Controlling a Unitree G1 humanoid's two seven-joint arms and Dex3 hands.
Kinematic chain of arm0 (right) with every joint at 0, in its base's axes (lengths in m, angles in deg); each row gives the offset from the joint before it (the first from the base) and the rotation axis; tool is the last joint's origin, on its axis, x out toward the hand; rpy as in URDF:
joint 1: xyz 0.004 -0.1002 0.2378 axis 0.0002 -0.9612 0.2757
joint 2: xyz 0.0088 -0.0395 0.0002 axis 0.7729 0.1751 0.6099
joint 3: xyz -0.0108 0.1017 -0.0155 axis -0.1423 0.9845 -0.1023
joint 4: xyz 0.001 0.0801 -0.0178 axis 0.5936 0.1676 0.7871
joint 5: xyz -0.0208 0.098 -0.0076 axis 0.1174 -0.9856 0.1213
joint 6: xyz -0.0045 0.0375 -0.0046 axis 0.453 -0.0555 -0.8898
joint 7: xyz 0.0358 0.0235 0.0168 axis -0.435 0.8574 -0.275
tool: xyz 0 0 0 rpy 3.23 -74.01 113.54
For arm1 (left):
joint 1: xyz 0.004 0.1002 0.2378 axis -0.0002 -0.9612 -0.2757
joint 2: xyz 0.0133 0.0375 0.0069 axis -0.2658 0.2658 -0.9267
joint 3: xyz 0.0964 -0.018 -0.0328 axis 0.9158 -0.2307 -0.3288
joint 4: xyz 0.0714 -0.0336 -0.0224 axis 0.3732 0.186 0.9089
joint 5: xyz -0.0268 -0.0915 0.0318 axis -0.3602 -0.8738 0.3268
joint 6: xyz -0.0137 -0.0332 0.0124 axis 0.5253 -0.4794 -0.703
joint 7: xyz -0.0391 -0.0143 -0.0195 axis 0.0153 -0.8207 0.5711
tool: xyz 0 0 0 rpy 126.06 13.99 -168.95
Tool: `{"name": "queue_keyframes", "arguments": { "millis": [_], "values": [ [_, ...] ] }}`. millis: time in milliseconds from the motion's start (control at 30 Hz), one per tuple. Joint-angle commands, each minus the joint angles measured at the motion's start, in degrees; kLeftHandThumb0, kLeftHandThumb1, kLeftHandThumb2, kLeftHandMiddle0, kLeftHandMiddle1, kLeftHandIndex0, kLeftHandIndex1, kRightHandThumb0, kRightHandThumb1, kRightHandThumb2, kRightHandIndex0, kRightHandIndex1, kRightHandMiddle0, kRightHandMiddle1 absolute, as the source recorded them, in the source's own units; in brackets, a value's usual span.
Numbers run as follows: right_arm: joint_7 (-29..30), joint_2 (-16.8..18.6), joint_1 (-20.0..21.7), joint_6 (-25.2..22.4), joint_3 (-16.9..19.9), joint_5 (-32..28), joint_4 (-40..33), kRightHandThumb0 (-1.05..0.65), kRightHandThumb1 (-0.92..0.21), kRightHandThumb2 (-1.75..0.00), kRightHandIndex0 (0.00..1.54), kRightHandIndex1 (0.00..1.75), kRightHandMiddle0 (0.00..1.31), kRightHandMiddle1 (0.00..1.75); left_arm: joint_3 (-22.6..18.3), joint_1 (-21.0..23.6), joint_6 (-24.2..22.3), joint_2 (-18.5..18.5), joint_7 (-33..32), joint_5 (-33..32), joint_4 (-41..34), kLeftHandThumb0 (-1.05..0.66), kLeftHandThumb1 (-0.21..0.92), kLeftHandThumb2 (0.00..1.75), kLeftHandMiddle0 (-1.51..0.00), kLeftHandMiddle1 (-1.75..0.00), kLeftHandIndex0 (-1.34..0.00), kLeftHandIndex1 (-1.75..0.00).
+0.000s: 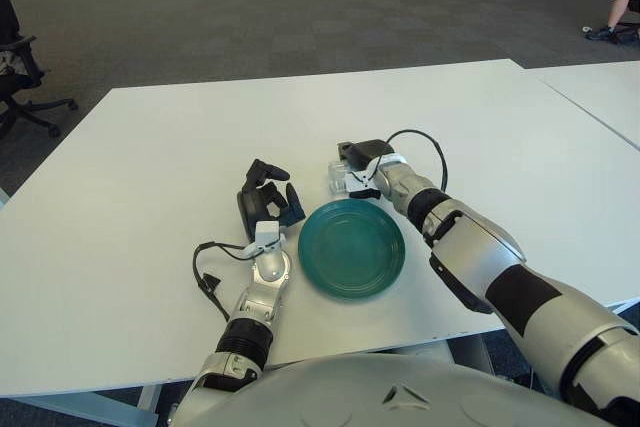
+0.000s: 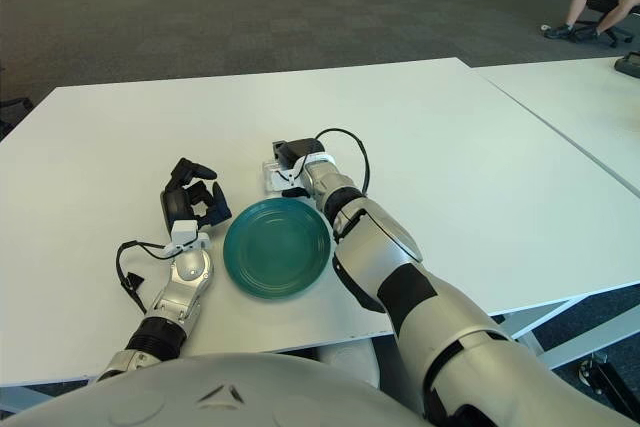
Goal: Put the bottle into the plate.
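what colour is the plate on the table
The plate is dark teal green, plain with no pattern; it shows best in the left eye view.

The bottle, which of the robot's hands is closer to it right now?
Right. The right hand is at the clear bottle, its fingers closed around it, just beyond the green plate. The left hand shows left of the plate, apart from the bottle.
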Motion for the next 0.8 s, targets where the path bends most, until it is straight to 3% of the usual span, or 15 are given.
{"name": "queue_keyframes", "arguments": {
  "millis": [0, 767],
  "values": [
    [1.3, 0.0, -1.8, 0.1, 1.0, -1.0, 0.5, 0.00, -0.08, -1.55, 0.84, 1.62, 0.56, 1.75, 0.0, -1.7, -0.2, 3.0, 0.3, -0.3, 1.2, -0.54, 0.15, 1.52, -1.27, -1.75, -0.75, -1.75],
    [8.8, -0.2, -1.5, 2.0, 3.4, -1.3, 0.3, 0.00, -0.09, -1.55, 0.81, 1.65, 0.56, 1.75, -0.5, -0.9, 0.7, 2.4, 1.1, -1.1, 2.3, -0.54, 0.15, 1.52, -1.27, -1.75, -0.75, -1.75]
  ]
}}
